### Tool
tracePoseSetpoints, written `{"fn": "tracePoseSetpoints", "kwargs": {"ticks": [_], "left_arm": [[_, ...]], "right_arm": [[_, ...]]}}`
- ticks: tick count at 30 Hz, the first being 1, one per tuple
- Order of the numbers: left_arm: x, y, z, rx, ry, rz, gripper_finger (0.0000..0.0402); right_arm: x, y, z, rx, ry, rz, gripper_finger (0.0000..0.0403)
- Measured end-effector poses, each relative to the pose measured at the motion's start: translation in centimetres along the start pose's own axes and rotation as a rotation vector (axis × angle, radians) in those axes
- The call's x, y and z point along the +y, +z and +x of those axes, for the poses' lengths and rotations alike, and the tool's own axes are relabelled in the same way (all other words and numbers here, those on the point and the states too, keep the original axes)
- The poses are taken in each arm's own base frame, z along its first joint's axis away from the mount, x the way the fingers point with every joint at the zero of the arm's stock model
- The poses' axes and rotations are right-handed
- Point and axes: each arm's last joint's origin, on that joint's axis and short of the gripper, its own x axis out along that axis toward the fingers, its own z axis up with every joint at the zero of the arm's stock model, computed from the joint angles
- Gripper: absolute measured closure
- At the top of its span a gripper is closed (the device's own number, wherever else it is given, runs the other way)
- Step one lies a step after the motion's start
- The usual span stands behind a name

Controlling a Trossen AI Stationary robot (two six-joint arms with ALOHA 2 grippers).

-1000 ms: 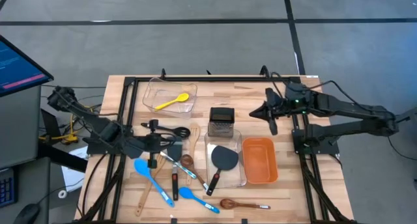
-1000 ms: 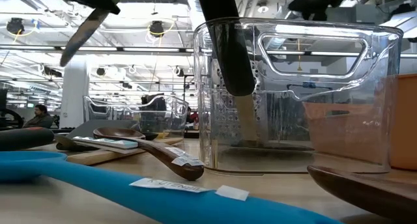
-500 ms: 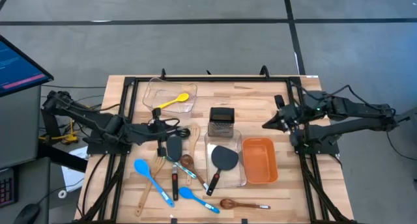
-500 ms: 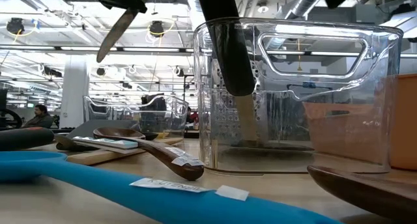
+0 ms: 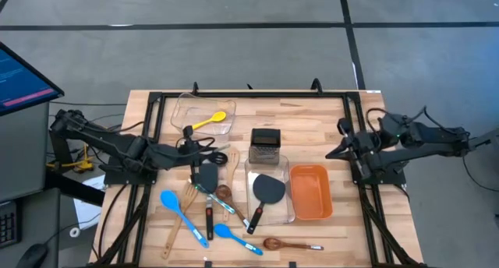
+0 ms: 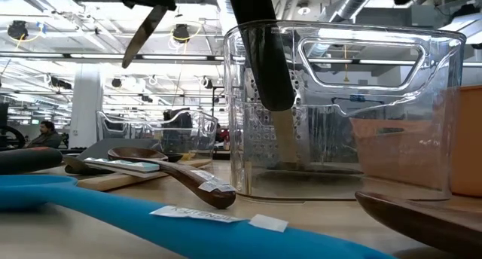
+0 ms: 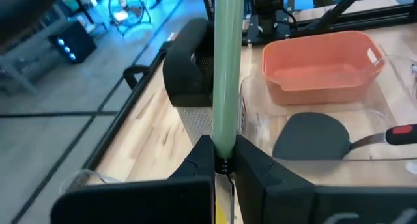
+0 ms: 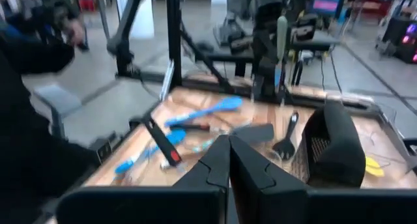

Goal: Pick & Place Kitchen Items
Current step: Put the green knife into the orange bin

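Wooden table (image 5: 312,116) filled frame centre. Clear bin (image 5: 269,192) at centre held a black turner (image 5: 267,188), orange bin (image 5: 310,192) just right of it. Left gripper (image 5: 201,157), left of centre, was clamped on a grey-green spatula (image 7: 226,68). Right gripper (image 5: 334,153), right edge, was closed, empty. Utensils (image 5: 204,213) lay scattered lower left.

Orange bin (image 5: 310,192) beside clear tub (image 5: 269,214), wooden table (image 5: 312,120)
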Motion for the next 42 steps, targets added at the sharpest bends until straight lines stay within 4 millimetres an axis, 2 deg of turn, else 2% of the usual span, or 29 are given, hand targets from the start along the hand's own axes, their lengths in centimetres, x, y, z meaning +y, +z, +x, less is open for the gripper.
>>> {"fn": "tracePoseSetpoints", "kwargs": {"ticks": [10,19,23,27,38,42], "left_arm": [[0.5,2.5,0.8,-0.219,-0.012,-0.005,0.0394],[0.5,2.4,5.4,-0.274,-0.130,-0.023,0.0394],[0.6,2.9,7.0,-0.314,-0.170,-0.033,0.0394],[0.3,4.0,7.6,-0.341,-0.199,0.003,0.0394],[-0.5,4.8,8.0,-0.380,-0.228,0.037,0.0394],[-0.6,5.4,7.7,-0.460,-0.309,0.035,0.0394]], "right_arm": [[0.4,-5.5,-0.8,-0.173,-0.040,0.034,0.0402],[0.5,-8.9,-1.1,-0.261,-0.099,0.110,0.0402],[0.5,-9.3,-0.8,-0.239,-0.101,0.122,0.0402],[0.4,-9.3,-0.7,-0.228,-0.101,0.123,0.0402],[0.4,-9.3,-0.7,-0.221,-0.102,0.120,0.0402],[0.4,-9.4,-0.7,-0.220,-0.102,0.116,0.0402]]}}
